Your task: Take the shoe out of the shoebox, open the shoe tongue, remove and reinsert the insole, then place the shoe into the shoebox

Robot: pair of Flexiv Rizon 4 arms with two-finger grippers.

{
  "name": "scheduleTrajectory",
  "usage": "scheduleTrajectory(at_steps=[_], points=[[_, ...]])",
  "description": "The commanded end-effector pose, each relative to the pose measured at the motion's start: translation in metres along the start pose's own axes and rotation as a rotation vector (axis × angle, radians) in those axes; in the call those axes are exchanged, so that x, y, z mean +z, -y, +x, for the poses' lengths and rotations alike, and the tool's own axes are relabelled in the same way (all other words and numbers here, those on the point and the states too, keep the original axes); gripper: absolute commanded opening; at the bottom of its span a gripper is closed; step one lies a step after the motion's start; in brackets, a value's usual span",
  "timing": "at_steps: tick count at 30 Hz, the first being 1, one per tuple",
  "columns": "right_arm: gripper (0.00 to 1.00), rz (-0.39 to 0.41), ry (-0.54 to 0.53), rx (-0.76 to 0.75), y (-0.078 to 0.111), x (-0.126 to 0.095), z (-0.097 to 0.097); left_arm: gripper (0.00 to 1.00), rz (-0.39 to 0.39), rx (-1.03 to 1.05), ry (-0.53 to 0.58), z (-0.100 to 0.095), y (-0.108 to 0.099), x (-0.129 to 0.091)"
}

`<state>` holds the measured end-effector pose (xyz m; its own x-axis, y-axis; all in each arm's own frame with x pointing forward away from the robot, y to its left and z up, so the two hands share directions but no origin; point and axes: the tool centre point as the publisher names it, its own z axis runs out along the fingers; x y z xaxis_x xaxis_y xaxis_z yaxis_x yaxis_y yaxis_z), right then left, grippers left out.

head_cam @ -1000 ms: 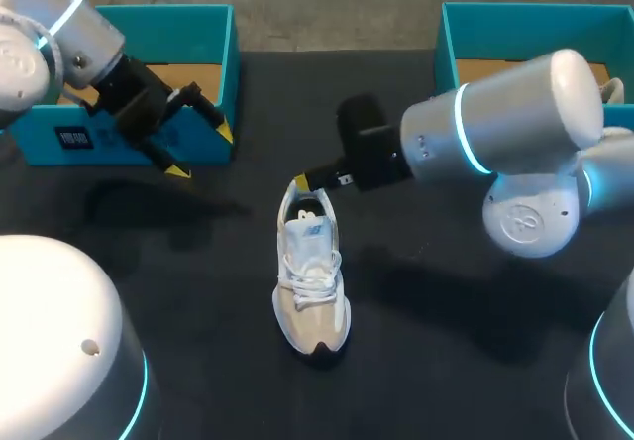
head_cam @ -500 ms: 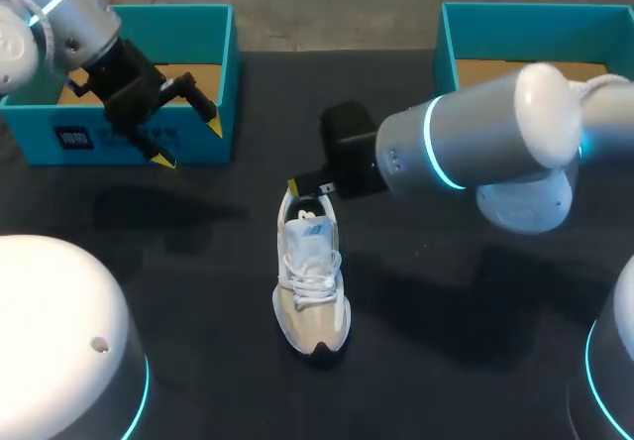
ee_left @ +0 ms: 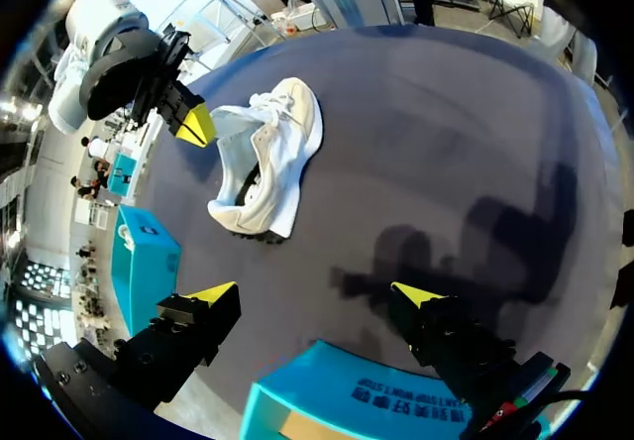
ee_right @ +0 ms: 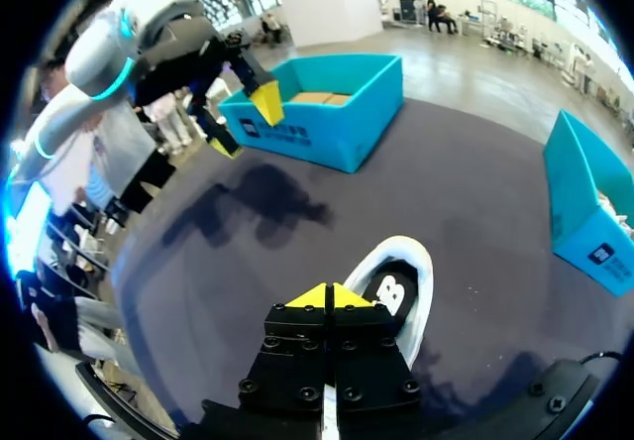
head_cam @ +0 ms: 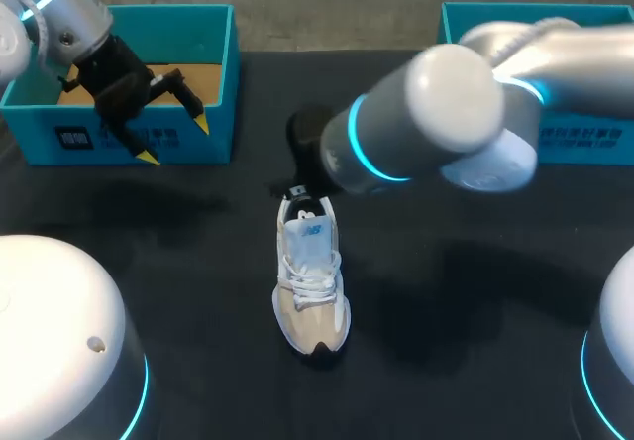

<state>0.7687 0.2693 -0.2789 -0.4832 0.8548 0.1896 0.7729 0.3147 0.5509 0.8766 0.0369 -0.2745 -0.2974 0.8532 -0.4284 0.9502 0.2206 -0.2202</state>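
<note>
The shoe [head_cam: 310,281] stands mid-counter [head_cam: 446,341], heel toward 12 o'clock. At the heel the right fingers [ee_right: 307,297] are pressed together; the left fingers [head_cam: 201,123] gape wide at 10 o'clock. Best to steady the heel before lifting the tongue [head_cam: 311,234].

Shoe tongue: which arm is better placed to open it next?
Right, probably. The right hand, shut, sits at the heel of the shoe; the left hand hangs open by the box, away from the shoe.
</note>
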Motion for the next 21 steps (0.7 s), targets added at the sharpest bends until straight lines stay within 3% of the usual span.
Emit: scheduleTrajectory(at_steps=[1, 3, 6, 15, 21], points=[[0.0, 0.036, 0.516, -0.007, -0.006, 0.01, 0.009, 1.0, 0.003, -0.003, 0.007, 0.008, -0.006, -0.006], [0.0, 0.068, 0.581, -0.018, -0.005, 0.015, 0.01, 1.0, -0.009, -0.022, 0.006, 0.015, -0.012, -0.011], [0.0, 0.078, 0.592, -0.015, -0.001, 0.022, 0.007, 1.0, -0.015, -0.037, 0.01, 0.022, -0.017, -0.017], [0.0, 0.103, 0.578, 0.087, 0.018, 0.029, -0.012, 1.0, -0.036, -0.082, -0.005, 0.034, -0.026, -0.031], [0.0, 0.102, 0.57, 0.095, 0.019, 0.029, -0.013, 1.0, -0.036, -0.082, -0.005, 0.034, -0.026, -0.031]])
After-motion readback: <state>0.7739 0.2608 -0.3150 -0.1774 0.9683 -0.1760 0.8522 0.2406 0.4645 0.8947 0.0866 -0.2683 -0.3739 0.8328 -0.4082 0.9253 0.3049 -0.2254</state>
